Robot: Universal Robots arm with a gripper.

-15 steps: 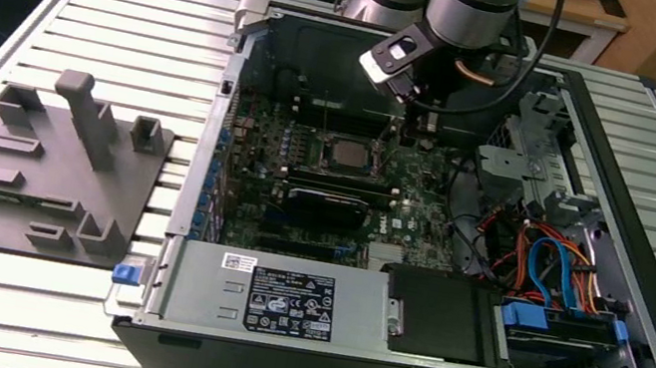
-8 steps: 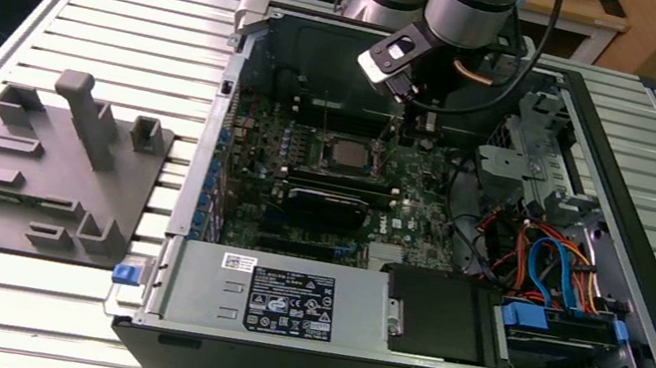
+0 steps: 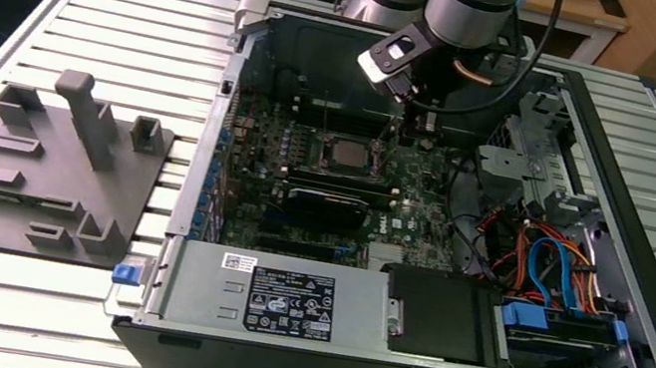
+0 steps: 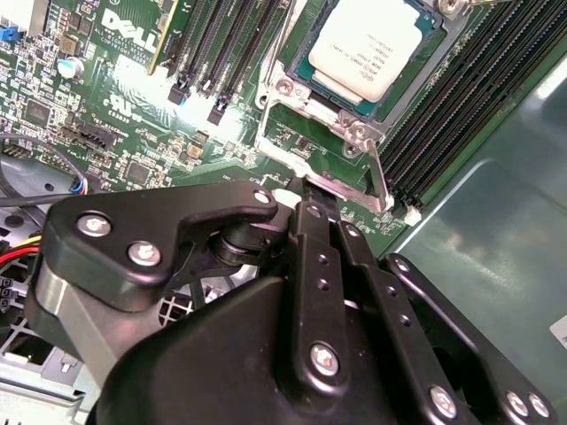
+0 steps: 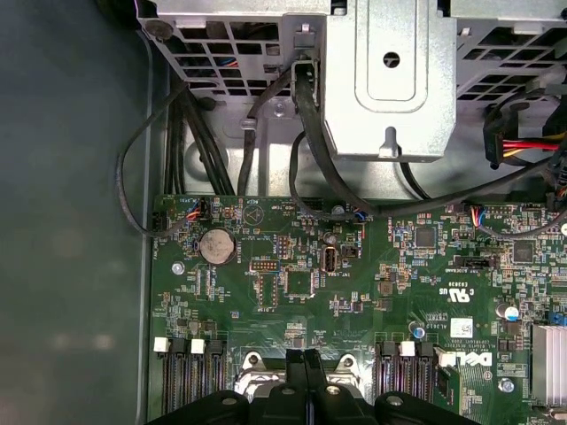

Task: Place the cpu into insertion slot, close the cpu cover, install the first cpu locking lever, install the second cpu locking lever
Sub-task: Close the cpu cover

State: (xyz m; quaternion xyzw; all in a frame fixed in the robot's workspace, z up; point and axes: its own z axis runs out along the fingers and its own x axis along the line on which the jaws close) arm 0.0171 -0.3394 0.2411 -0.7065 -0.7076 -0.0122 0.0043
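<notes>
Small flat silver-grey cpu [image 4: 366,49]: seated in the dark, silver-rimmed insertion slot [image 4: 282,87]. Black end effector [image 4: 306,188]: fingers pressed together, positioned at the slot's rim, seemingly for closing the cpu cover.

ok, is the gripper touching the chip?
Apart. In the second wrist view the gripper is at the lower edge of the metal frame, and the bare board in the frame's window lies between gripper and chip.

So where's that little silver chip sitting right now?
The cpu lies in the insertion slot on the motherboard, mid-case in the exterior view. In the second wrist view it sits just beyond the gripper, beside black memory slots.
</notes>
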